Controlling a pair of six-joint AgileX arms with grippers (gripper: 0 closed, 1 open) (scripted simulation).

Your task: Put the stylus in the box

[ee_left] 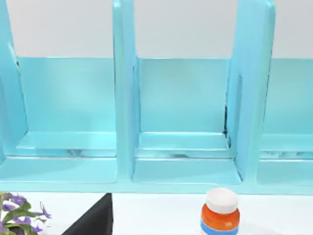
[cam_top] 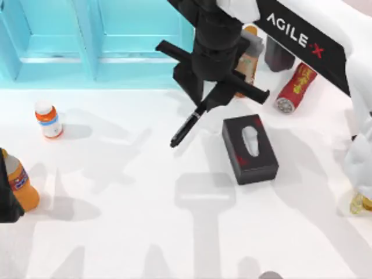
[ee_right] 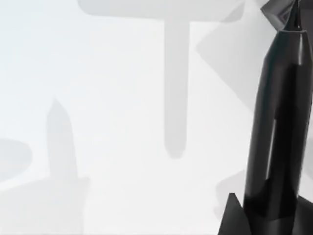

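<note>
Stylus point(cam_top: 185, 129): slim, black, pen-shaped, hanging tilted from the right gripper point(cam_top: 204, 106) over the white table point(cam_top: 145, 221). Its upper end is clamped between the fingers; its lower end points down toward the top view's left. A pale band shows just below the grip. It hangs just left of the black tissue box point(cam_top: 250, 148) and is not touching it. Whether the low end rests on the table or hangs slightly clear of it is hard to judge from above.

Right wrist view: glossy black barrel point(ee_right: 276, 132), long highlight down its side, tapering to a fine tip at the far end, with the base seated in the dark fingers.

Right arm reaches in from the upper right, gripper near the front edge of the turquoise box point(cam_top: 87, 46), a set of open compartments along the back of the table.

Left gripper point(cam_top: 7, 192): parked at the table's left edge, beside an orange bottle point(cam_top: 20, 183); I cannot tell how its fingers stand.

Other items: small white-capped orange pill bottle point(cam_top: 48, 118) at left, also in the left wrist view point(ee_left: 220, 213) in front of the compartments; red can point(cam_top: 295, 88) lying on its side behind the tissue box.
</note>
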